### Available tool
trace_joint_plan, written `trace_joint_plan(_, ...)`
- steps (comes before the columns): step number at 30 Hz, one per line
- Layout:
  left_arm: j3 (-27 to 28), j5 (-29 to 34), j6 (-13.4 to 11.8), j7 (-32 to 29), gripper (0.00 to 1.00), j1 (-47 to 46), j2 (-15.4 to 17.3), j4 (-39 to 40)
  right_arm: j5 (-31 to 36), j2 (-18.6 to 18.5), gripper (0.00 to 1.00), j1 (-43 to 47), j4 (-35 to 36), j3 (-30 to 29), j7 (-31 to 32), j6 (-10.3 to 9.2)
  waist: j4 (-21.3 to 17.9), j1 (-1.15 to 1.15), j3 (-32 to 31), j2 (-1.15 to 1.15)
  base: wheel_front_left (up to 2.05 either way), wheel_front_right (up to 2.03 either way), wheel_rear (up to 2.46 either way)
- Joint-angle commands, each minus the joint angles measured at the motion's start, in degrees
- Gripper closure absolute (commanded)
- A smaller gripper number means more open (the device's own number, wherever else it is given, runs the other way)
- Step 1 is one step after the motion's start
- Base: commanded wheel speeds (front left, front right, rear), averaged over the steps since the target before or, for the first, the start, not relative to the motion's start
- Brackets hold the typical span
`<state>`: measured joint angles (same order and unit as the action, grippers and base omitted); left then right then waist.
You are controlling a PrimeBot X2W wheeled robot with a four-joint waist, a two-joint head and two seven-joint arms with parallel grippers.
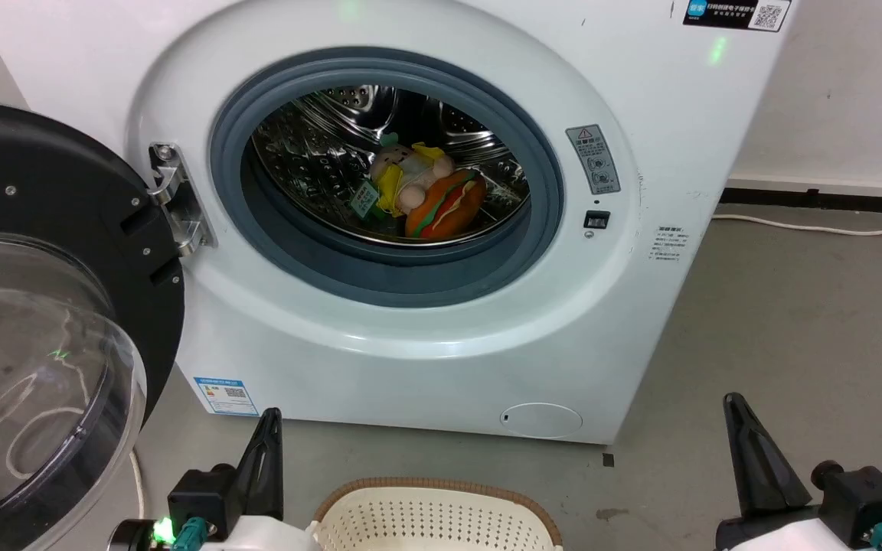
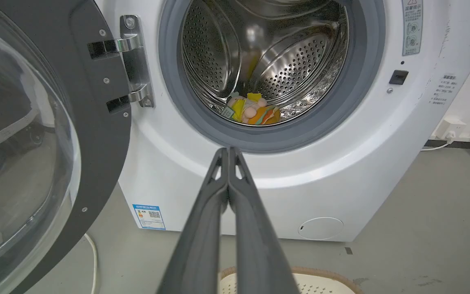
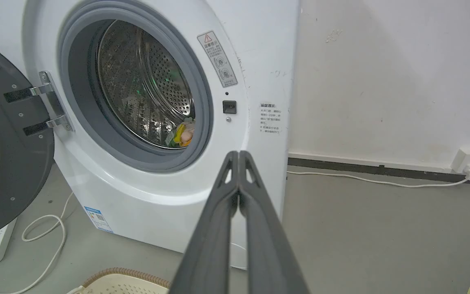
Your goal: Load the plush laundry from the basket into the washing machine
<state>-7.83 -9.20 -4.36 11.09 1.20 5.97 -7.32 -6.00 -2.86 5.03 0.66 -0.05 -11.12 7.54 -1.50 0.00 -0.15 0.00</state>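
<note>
Orange-brown striped hot-dog plush (image 1: 447,205) and pale pink plush figure in yellow (image 1: 408,172) lie touching low in the steel drum (image 1: 311,161) of the large white front-loading washing machine (image 1: 441,360). Before it, my left and right jaws hang pressed together, empty. Light, soft, squashy: I'd pinch a toy mid-body.

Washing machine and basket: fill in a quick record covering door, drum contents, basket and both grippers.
door: open, hinged on the robot's left
drum: holds hot-dog plush and pink figure plush, touching, low in the drum
basket: on the floor before the washing machine; visible part shows no toys
left gripper: shut, empty
right gripper: shut, empty
</note>
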Motion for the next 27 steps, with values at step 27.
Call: trace_joint_plan(27,3.0,3.5,1.7,-4.0,1.0,-0.6,-1.3,2.9,2.3,0.0,1.0,-2.3,-0.3,0.0,4.0,-0.03,0.5,0.0,0.1,0.0,0.0,0.0,0.0)
